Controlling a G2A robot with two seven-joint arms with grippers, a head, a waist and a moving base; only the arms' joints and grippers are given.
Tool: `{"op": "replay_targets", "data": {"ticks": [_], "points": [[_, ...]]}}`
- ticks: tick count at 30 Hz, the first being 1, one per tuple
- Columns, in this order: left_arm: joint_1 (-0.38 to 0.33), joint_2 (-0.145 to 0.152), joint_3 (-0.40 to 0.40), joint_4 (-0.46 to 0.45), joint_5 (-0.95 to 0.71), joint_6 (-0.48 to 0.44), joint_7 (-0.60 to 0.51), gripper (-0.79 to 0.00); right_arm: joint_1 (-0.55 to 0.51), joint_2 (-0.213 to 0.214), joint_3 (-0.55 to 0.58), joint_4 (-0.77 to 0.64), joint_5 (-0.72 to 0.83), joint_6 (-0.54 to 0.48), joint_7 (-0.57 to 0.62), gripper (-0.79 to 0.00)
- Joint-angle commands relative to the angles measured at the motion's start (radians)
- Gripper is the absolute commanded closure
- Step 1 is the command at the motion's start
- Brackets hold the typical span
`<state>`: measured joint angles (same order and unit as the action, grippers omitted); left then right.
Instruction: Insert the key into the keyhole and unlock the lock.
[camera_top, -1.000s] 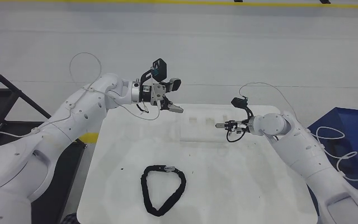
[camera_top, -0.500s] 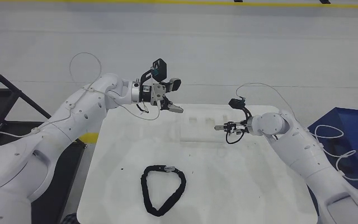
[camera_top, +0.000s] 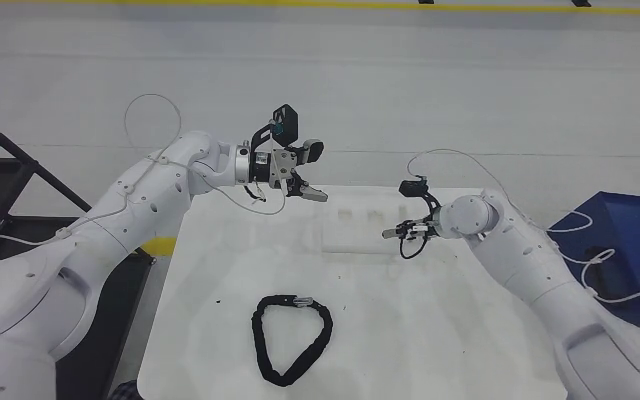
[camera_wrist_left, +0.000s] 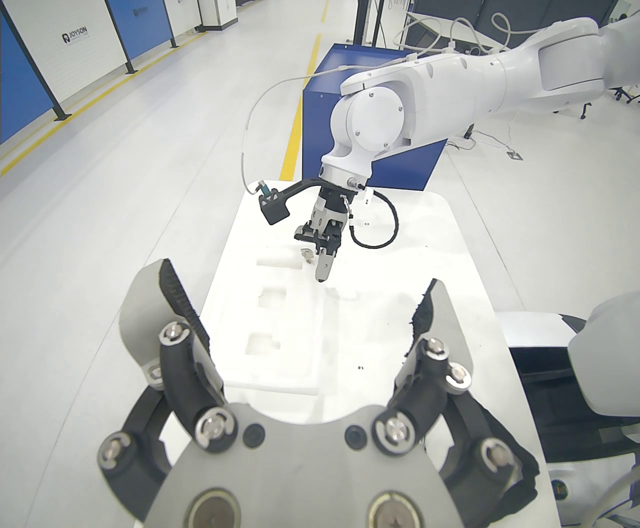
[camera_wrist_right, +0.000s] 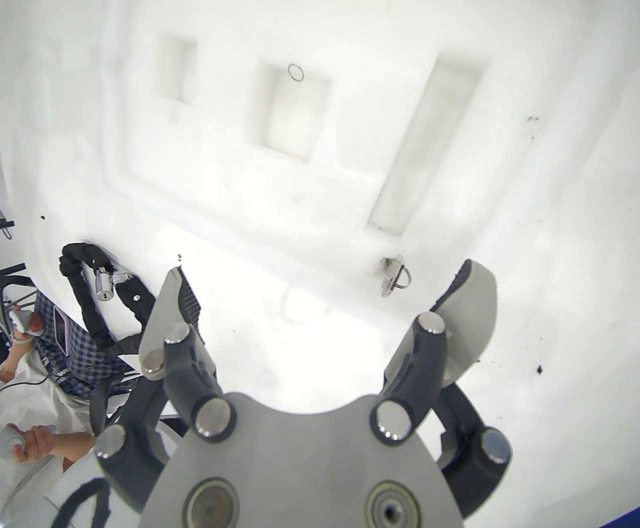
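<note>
right wrist view: right fingers (camera_wrist_right: 182, 300) spread wide, empty, above the key (camera_wrist_right: 393, 276).

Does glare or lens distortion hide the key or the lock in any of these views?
Right wrist view: glare washes out the bare table, yet the key is legible on the foam tray. Left wrist view: the wide lens bows the table's edges, and the key looks tiny. Top view: even light, and the black chain lock contrasts strongly.

pale grey floor (camera_top: 420, 90) with yellow line (camera_wrist_left: 301, 120); blue cabinet (camera_wrist_left: 318, 120) near white table (camera_top: 450, 330).
</note>
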<state>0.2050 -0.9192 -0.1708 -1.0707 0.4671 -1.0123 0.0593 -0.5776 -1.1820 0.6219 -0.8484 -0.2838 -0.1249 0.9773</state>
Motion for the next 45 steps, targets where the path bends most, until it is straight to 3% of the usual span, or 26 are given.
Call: {"op": "replay_targets", "data": {"ticks": [1,7,26,30,35,45], "points": [[-0.048,0.001,-0.016,0.032,-0.02,0.0,0.017,-0.785,0.01,-0.01,-0.01,0.025,-0.011,0.008,-0.003,-0.61],[-0.048,0.001,-0.016,0.032,-0.02,0.0,0.017,-0.785,0.034,-0.031,-0.029,0.066,-0.046,0.025,0.01,-0.379],[-0.048,0.001,-0.016,0.032,-0.02,0.0,0.017,-0.785,0.062,-0.082,-0.052,0.14,-0.093,0.098,0.074,-0.228],[-0.048,0.001,-0.016,0.032,-0.02,0.0,0.017,-0.785,0.068,-0.092,-0.058,0.158,-0.11,0.113,0.072,-0.151],[-0.048,0.001,-0.016,0.032,-0.02,0.0,0.017,-0.785,0.076,-0.105,-0.064,0.174,-0.131,0.131,0.077,0.0],[-0.048,0.001,-0.016,0.032,-0.02,0.0,0.017,-0.785,0.1,-0.12,-0.06,0.167,-0.166,0.167,0.103,0.0]]}}
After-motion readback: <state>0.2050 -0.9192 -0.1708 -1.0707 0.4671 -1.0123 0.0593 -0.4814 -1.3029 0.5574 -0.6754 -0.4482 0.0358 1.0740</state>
